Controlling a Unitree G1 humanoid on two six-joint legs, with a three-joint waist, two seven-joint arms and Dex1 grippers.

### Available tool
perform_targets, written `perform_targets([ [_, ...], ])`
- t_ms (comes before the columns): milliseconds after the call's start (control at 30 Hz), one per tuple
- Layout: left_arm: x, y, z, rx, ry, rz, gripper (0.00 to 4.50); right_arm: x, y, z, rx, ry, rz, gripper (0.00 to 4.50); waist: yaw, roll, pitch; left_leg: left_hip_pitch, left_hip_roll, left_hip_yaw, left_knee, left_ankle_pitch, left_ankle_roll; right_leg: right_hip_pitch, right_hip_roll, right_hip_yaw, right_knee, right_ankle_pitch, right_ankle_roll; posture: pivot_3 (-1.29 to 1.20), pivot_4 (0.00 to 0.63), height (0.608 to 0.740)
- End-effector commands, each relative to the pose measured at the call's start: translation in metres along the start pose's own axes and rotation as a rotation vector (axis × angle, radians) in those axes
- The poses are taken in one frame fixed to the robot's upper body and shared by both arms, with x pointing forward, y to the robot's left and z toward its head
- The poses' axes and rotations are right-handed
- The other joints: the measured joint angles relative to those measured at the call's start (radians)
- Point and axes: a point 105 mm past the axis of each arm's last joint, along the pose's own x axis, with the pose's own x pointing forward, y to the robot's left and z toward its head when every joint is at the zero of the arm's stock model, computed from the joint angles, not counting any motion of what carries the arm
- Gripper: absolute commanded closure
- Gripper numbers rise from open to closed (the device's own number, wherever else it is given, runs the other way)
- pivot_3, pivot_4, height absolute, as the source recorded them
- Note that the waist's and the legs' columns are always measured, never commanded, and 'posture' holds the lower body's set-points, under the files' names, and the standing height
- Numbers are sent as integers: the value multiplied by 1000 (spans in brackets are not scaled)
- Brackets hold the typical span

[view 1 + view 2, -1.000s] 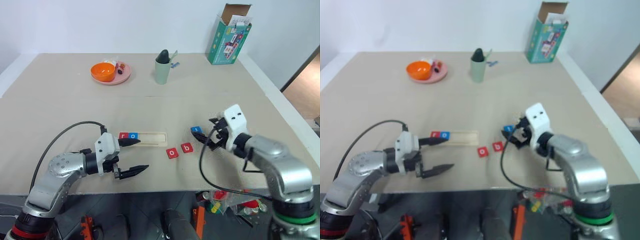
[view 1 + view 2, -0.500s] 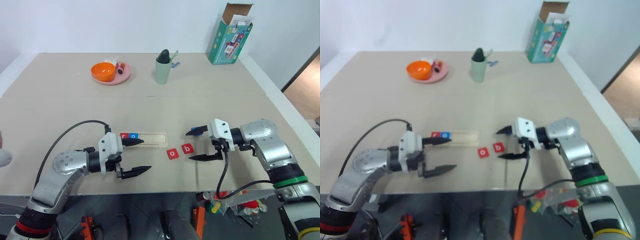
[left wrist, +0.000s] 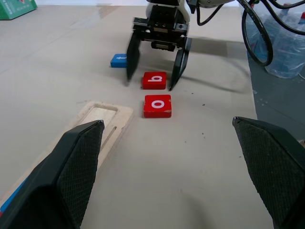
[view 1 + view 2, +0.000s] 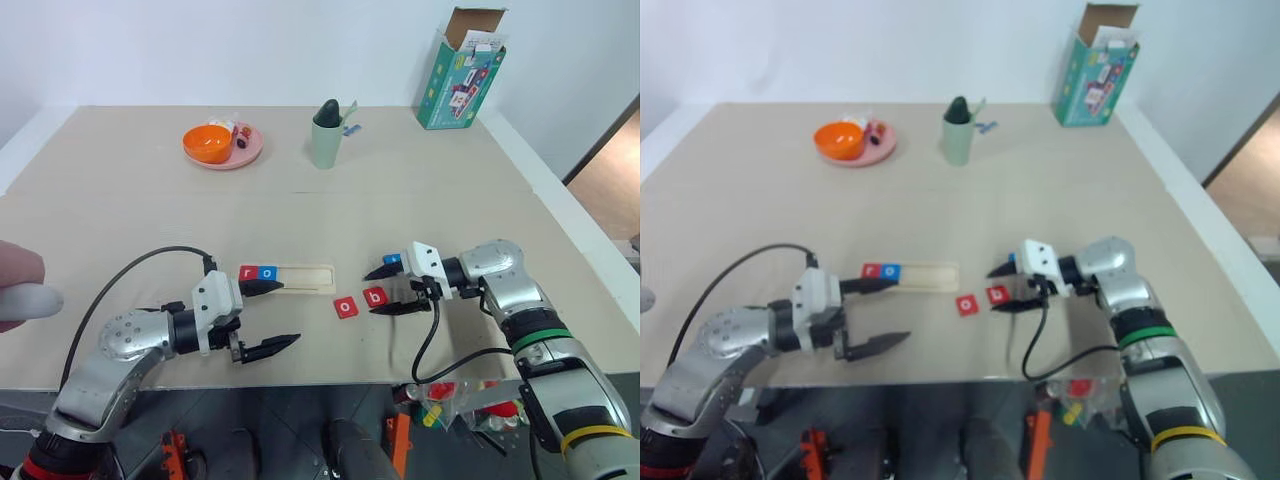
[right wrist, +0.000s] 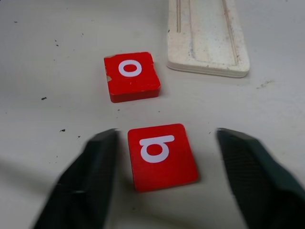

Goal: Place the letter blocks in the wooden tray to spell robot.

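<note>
We find the task partly done: the wooden tray (image 4: 292, 278) lies on the table (image 4: 130, 220) in front of the robot, and its left end already holds the red r block (image 4: 248, 272) and, touching it, a blue o block (image 4: 267, 272); the rest of the groove is bare. Three tiles remain outside it. The red b block (image 4: 375, 296) and the red o block (image 4: 345, 307) lie side by side on the table just right of the tray's end, and a blue block (image 3: 119, 60), which we judge to be the t, lies just beyond the b. By our reckoning two of five letters are seated, and b, o and t are left, in that order. The right gripper (image 4: 392, 290) is down at table level with one finger either side of the b block; its jaws stand apart with visible gaps to the tile, so nothing is clamped. The left gripper (image 4: 272, 315) hovers by the tray's left end, jaws wide apart and empty. Against the frame a second ago, the right arm has swung down and leftward from beside the blue tile to straddle the b, and its jaws have narrowed. The left arm has kept its place, the tiles have not shifted, and a person's hand (image 4: 20, 285) has appeared at the left edge.
</note>
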Motion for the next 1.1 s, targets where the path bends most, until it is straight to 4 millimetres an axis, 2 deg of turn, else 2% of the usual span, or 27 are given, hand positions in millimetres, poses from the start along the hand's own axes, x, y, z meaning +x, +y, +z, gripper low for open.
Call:
perform_targets([
  [33,-3,0,12,46,-19,6,0,-3,-2,2,-28,4,20,2585,0,0,0,0,0,0,0,0,0,0,0,0,0,0,0,0,150,740],
  [67,-3,0,12,47,-19,6,0,-3,-1,2,-25,4,21,2832,0,0,0,0,0,0,1,0,0,1,0,0,0,0,-1,0,150,740],
  [267,-3,2,11,47,-17,19,0,-11,-9,8,-27,-25,-40,2832,0,0,0,1,0,0,2,1,0,2,0,0,0,0,-4,0,150,740],
  [367,-8,10,9,38,-18,75,0,-18,-19,26,-10,-64,-75,2832,0,0,0,1,0,0,3,1,0,2,0,1,0,0,-4,0,150,740],
  [433,-15,16,6,23,-17,127,0,-17,-28,48,41,-116,-113,2832,-2,1,0,1,0,1,2,1,0,0,0,1,0,1,-4,0,150,740],
  [533,-27,25,0,-17,-20,206,0,0,-37,77,100,-196,-162,2832,-3,1,0,1,2,1,2,1,0,-1,1,1,2,3,-1,0,150,740],
  [700,-42,36,-9,-42,-6,292,0,56,-38,108,121,-177,-186,2832,-1,1,0,1,3,-1,2,1,0,-5,4,-1,10,1,-4,0,150,740],
  [800,-48,43,-11,-54,-10,340,0,80,-43,105,96,-113,-192,2832,0,1,0,1,3,-1,2,1,-1,-5,4,-1,12,0,-5,0,150,740],
  [967,-52,46,-13,-62,-14,363,0,95,-58,103,83,-70,-226,2832,1,1,0,-1,1,0,3,2,-2,-5,1,-1,11,-2,-6,0,150,740],
  [1100,-52,46,-16,-61,-8,367,0,103,-59,101,95,-56,-212,2832,0,0,0,-1,1,1,3,2,-2,-5,0,0,11,-1,-4,0,150,740],
])
